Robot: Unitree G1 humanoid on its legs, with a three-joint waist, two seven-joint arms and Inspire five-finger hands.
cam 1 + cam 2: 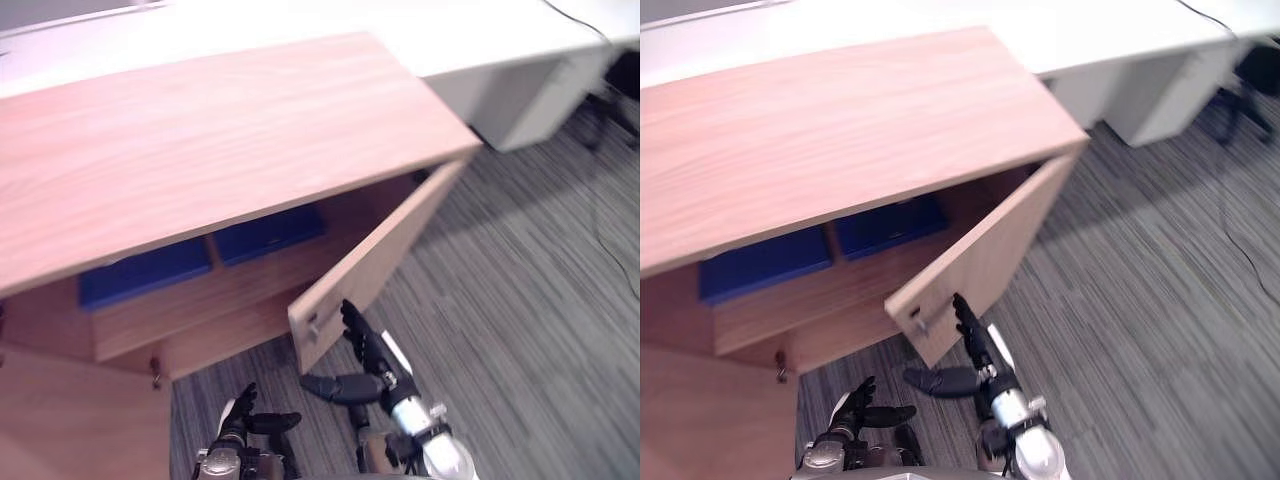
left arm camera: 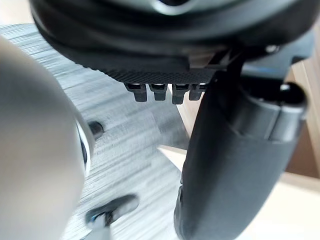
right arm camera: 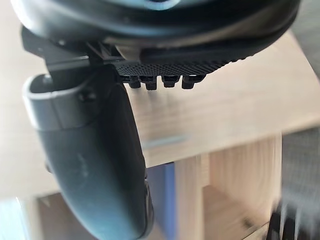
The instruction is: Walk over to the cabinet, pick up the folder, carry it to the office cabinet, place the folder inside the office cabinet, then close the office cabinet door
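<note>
Shelved blue folder in office cabinet; must yet shut half-open door with flat, empty right hand; left hand slack.

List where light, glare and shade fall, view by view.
Left eye view: the white desk glares brightest; the blue folders lie shaded under the cabinet top. Left wrist view: the left hand shows a soft sheen. Right wrist view: the right hand looks dark against the lit cabinet door.
</note>
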